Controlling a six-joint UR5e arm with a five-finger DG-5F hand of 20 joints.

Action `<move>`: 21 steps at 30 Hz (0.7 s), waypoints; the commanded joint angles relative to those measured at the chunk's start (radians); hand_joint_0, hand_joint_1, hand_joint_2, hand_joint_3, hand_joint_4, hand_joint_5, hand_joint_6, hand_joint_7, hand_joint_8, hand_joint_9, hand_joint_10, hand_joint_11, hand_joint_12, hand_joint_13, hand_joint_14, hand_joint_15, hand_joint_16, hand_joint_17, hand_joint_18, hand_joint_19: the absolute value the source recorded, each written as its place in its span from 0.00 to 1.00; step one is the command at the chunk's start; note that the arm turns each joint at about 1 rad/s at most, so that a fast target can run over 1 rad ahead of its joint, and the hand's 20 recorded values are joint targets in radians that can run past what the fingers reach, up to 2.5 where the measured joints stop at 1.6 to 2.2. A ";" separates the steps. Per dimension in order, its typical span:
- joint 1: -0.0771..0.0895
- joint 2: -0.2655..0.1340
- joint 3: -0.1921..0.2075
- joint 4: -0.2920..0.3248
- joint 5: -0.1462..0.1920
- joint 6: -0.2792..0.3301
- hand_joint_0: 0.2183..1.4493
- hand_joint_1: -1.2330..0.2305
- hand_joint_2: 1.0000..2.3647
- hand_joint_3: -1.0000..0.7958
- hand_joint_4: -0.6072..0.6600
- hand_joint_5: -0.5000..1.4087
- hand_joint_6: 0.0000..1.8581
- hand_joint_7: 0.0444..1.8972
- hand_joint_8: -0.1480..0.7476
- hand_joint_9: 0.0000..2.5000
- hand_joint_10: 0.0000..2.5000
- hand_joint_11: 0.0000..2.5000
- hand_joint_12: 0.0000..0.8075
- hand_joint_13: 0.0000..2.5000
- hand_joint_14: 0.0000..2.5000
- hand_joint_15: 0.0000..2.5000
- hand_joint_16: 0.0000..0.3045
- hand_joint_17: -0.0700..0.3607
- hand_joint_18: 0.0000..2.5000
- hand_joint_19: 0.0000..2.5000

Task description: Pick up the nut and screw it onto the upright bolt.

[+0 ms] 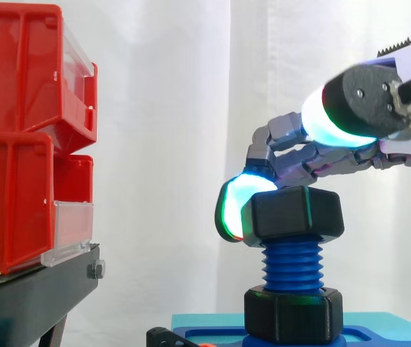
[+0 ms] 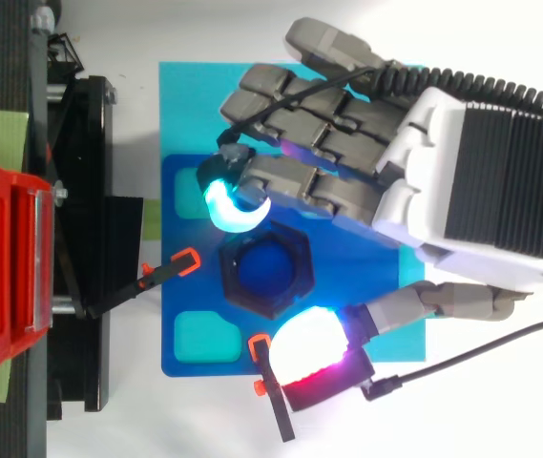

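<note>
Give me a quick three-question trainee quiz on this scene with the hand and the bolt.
1. True or false: the black hexagonal plastic nut sits at the top of the blue threaded upright bolt.
2. Choose one: the glowing fingertips of the robot hand are A) against the nut's sides, B) far above it, C) curled shut on nothing.
3. In the side view, on which side of the nut do the red plastic bins stand?
Key: 1 true; 2 A; 3 left.

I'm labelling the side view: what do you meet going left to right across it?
The red bins on the black stand → white curtain → nut on the blue bolt; the hand overlaps the nut, so unplaced.
</note>
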 commanded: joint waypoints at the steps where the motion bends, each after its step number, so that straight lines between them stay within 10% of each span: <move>1: -0.005 0.000 0.000 -0.009 0.000 0.000 0.22 0.70 0.00 0.28 0.67 0.19 0.27 0.68 0.51 0.14 0.00 0.00 0.41 0.06 0.00 0.00 0.13 0.37 0.00 0.00; 21: -0.025 0.002 0.038 -0.075 -0.043 -0.015 0.22 0.69 0.00 0.28 0.68 0.19 0.27 0.66 0.51 0.18 0.00 0.00 0.40 0.09 0.00 0.00 0.12 0.35 0.00 0.00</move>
